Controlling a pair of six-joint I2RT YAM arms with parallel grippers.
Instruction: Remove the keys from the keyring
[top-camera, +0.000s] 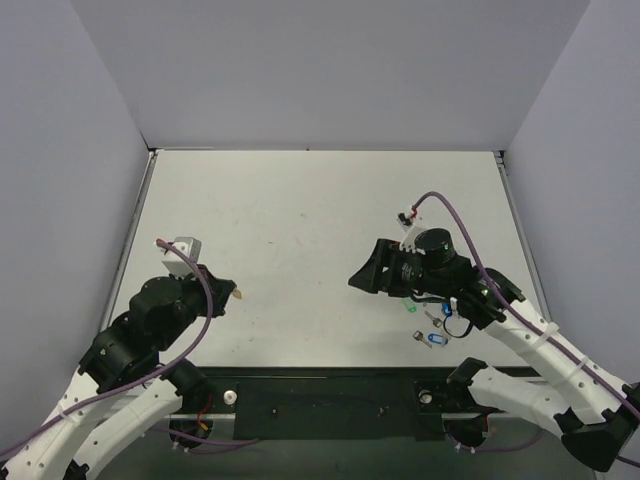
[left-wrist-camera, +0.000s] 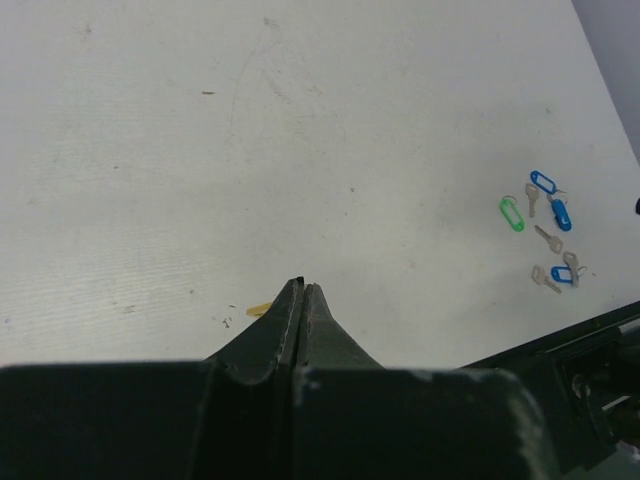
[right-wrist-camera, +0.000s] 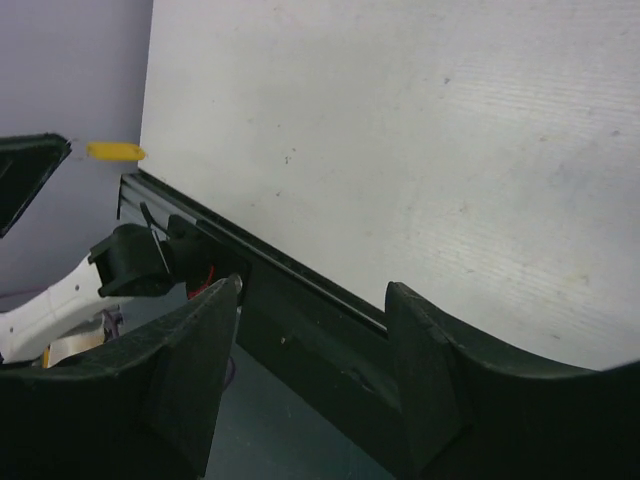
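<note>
Left wrist view shows your left gripper (left-wrist-camera: 303, 290) with jaws clenched on the yellow key (left-wrist-camera: 258, 309) tag, which pokes out just beneath their tip. I can pick out small keyrings by the blue tags. Pass the tag to your right gripper before releasing, well apart from the keys (left-wrist-camera: 511, 213) lying loose near the front right edge. Your right gripper (right-wrist-camera: 315, 288) hangs with jaws spread, grasping nothing. Beyond are the scuffed white table and plain grey walls (top-camera: 320, 70).
</note>
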